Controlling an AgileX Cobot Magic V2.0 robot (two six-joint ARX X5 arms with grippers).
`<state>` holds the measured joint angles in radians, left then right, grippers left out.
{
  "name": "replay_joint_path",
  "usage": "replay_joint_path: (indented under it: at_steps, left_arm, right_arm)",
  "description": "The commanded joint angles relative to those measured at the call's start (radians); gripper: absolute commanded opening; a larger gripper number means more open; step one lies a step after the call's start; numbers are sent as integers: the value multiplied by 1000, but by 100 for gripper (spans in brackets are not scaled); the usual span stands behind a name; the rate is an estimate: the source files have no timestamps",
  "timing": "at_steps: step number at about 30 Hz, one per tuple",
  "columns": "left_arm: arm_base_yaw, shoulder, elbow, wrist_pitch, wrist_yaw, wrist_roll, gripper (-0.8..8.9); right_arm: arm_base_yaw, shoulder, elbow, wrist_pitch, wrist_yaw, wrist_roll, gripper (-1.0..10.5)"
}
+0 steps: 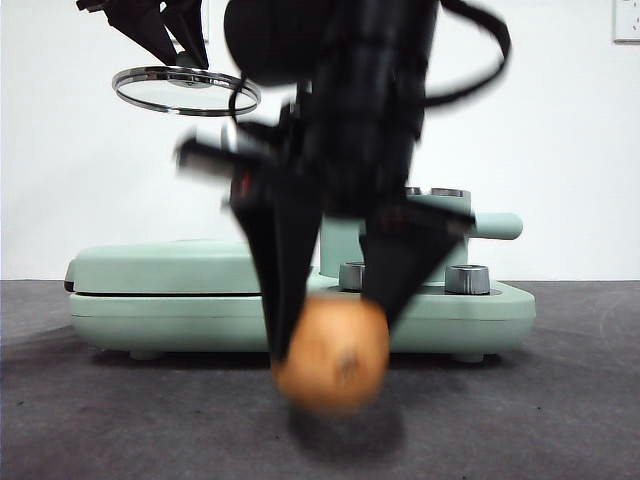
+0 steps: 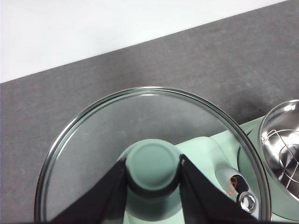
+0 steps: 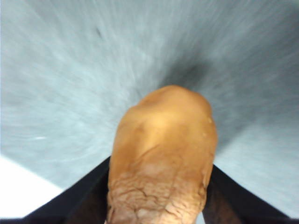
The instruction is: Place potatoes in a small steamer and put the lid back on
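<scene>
Potato [image 1: 332, 356] hangs just above the worktop [image 1: 90, 420], pinched by the right gripper [image 1: 330, 330]; lift it high over the blurry arm-hidden steamer [image 1: 345, 245]. Left wrist view: left gripper [image 2: 153, 169] squeezes the lid [image 2: 93, 140] knob, steamer half cut off. Right wrist view: jaws hug the potato, everything else smeared.

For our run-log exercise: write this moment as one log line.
left claw: holds lid aloft | right claw: grips potato above table | steamer: open
</scene>
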<state>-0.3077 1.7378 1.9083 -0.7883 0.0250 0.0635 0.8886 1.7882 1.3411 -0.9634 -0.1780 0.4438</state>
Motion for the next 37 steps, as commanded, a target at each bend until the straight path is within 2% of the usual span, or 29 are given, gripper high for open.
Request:
replay_joint_path:
  at_steps: [1, 7, 18, 26, 37]
  left_arm:
    - [1, -7, 28, 25, 1, 0, 17]
    - [1, -7, 28, 26, 1, 0, 17]
    - [-1, -7, 28, 40, 1, 0, 17]
    - [-5, -7, 28, 40, 1, 0, 17]
    - [-8, -7, 28, 40, 2, 0, 17]
  right_arm:
    - [-29, 1, 139, -90, 33, -84, 164]
    - [-154, 2, 386, -144, 156, -151, 169]
    - [-387, 165, 675, -161, 101, -217, 168]
    - [-453, 335, 828, -173, 61, -221, 168]
    - [-465, 416, 835, -200, 21, -226, 201]
